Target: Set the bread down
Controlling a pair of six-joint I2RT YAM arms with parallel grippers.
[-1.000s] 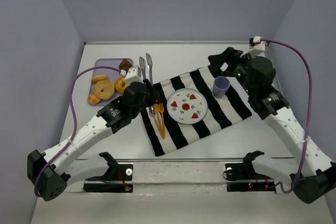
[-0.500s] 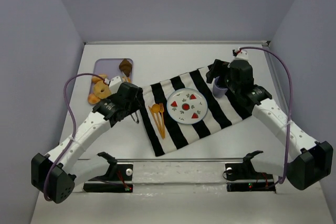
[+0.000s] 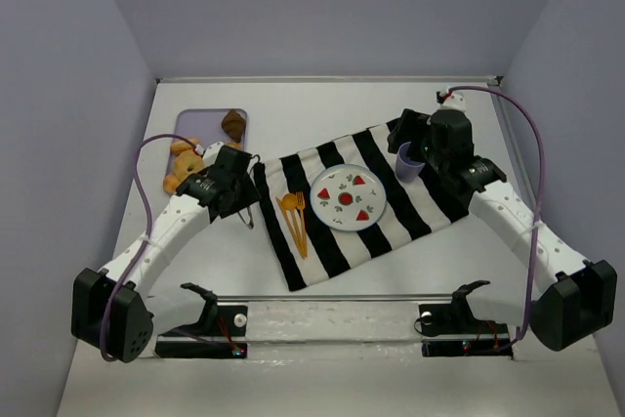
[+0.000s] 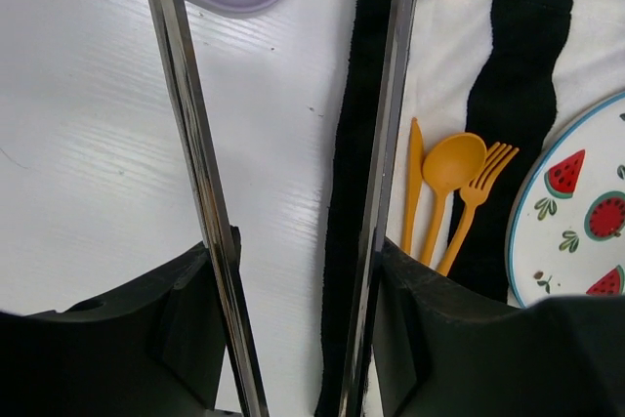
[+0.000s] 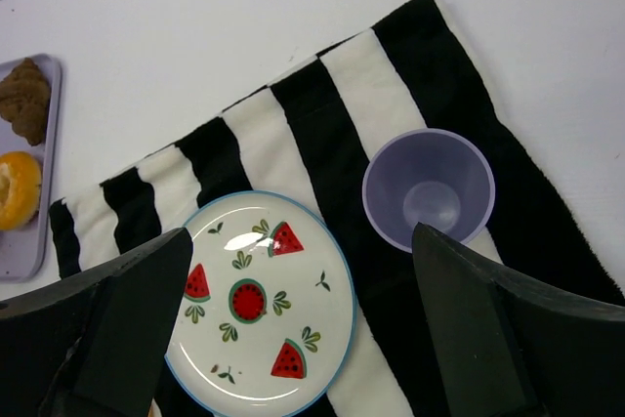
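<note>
Bread (image 5: 14, 188), one golden-orange ring, lies on the tray (image 5: 41, 241) at the 9 o'clock edge of the right wrist view, cut off by the frame, with the single croissant (image 5: 24, 95) just at its 12 o'clock. It sits well apart from the right claw (image 5: 299, 231), toward 9 o'clock of it; that claw's fingers stand wide with nothing between them, above the cloth (image 3: 332, 241). In the top view the left arm's wrist covers the 4 o'clock part of the tray, so the bread cannot be seen there. The left claw (image 4: 308, 241) grips one pair of tongs (image 4: 190, 144), whose two chrome arms are spread with nothing between them. They point to 12 o'clock, where only a tray corner shows in the left wrist view.

There is one plate (image 5: 303, 300), painted with three watermelon slices around a round one. One cup (image 5: 428, 192) stands at its 2 o'clock. At the plate's 9 o'clock are three orange utensils: one knife (image 4: 412, 183), one spoon (image 4: 454, 168) and one fork (image 4: 479, 192). Three tan pieces (image 3: 183, 150) show at the tray's 9 o'clock side.
</note>
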